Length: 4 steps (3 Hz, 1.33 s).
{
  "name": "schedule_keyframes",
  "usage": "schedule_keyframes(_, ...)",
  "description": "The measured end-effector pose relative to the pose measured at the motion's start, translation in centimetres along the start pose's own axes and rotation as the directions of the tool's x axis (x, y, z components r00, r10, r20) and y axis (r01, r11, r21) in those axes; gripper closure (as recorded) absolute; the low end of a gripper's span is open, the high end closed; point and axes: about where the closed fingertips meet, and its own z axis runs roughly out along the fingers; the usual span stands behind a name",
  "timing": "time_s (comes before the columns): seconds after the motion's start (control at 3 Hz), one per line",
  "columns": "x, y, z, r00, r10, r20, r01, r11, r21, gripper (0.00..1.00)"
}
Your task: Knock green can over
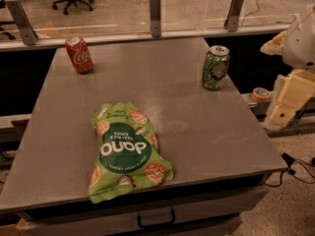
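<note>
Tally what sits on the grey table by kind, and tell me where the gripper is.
Cans: 2 (green can, red cola can, both upright)
Chip bags: 1 (green chip bag, lying flat)
Total: 3
Gripper: off the right edge of the table, apart from the green can.
</note>
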Motion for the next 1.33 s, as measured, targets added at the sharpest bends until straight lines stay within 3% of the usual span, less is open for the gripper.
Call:
schedule_keyframes(0.33, 0.5, -5.3, 3.5, 0.994, -0.036, 0.104, 0.034, 0.9992, 0.02, 0.0)
schedule_keyframes(0.67, 1.2, -11.0, 7.6, 0.974, -0.026, 0.225, 0.02, 0.9994, 0.029, 0.0)
schedule_keyframes(1.0, 1.2, -15.2, 11.7, 0.941, 0.01, 0.338, -0.017, 0.9997, 0.018, 0.0)
schedule_keyframes(1.33, 0.9, -17.1, 15.0, 0.903, 0.067, 0.425, -0.06, 0.9977, -0.03, 0.0)
